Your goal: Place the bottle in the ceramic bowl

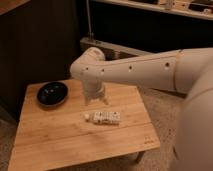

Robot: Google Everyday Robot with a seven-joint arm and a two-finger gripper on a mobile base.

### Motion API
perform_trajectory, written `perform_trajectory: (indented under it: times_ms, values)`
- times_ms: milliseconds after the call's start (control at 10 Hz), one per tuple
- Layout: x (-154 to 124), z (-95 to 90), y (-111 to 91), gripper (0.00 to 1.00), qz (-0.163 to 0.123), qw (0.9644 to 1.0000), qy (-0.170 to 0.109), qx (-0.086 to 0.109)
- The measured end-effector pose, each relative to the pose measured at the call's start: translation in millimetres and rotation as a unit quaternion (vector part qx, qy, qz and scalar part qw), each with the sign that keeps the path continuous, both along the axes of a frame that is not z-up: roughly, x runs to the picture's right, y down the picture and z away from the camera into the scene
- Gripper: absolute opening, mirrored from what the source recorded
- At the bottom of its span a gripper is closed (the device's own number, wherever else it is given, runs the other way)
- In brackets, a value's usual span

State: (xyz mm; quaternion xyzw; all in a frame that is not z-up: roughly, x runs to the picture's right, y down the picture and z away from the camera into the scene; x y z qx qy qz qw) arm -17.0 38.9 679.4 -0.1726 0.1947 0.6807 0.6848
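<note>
The bottle [103,117] lies on its side on the wooden table [60,140], whitish with a dark-speckled label, its cap pointing left. The ceramic bowl [52,93] is glossy black and sits at the table's back left, empty. My gripper [95,101] hangs from the white arm just behind the bottle, well above the table, to the right of the bowl. It holds nothing that I can see.
My white arm [150,70] reaches in from the right across the table's back edge. A dark cabinet wall [35,45] stands behind the table. A speckled floor [160,110] lies to the right of the table.
</note>
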Motion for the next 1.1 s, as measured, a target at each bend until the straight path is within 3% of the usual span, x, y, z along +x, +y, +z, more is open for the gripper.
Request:
perform_trajectory:
  times_ms: [200, 800, 900, 1000, 1100]
  values:
    - [63.9, -6.8, -34.4, 0.65, 0.016, 0.9992, 0.021, 0.03]
    - [65.0, -7.5, -37.7, 0.65, 0.015, 0.9992, 0.011, 0.034]
    - [57.8, -8.0, -38.5, 0.65, -0.004, 0.9983, -0.024, 0.052]
    - [53.0, -9.5, -39.7, 0.65, -0.037, 0.9949, -0.06, 0.071]
    - [42.9, -14.3, -39.1, 0.65, -0.081, 0.986, -0.113, 0.092]
